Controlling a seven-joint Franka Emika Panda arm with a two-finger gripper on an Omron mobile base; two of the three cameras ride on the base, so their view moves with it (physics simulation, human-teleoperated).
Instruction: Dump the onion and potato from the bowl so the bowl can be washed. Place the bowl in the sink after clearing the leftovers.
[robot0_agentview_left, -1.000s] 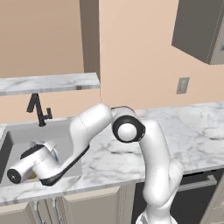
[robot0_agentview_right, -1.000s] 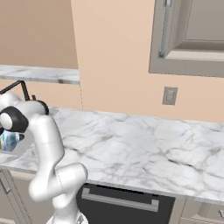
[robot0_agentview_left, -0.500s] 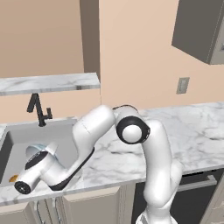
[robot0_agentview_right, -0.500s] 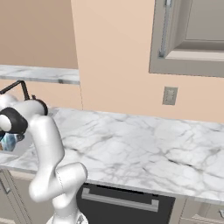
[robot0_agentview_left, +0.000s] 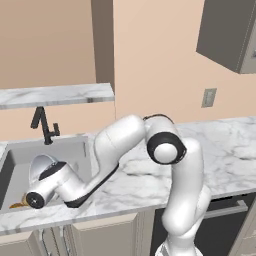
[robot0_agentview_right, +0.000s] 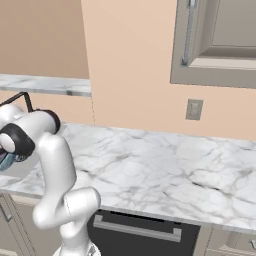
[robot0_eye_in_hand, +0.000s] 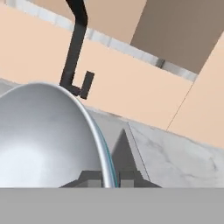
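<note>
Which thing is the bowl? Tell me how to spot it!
Find the grey sink set in the white marble counter, with the black faucet behind it. Over the basin, the end effector pinches the rim of the bowl. It is the one round, shiny silver-white thing, tipped on edge, with a bluish rim.

The bowl (robot0_eye_in_hand: 43, 140) has a glossy, smooth silver-white surface that looks like polished metal, with a thin bluish rim. The sink (robot0_agentview_left: 20, 155) is matt grey (possibly brushed steel; the rendering leaves it unclear). Its faucet (robot0_agentview_left: 45, 126) is flat black and matt. The counter (robot0_agentview_right: 165, 165) is smooth white marble with grey veins, faintly shiny. The wall (robot0_agentview_right: 130, 65) is matt peach.
</note>
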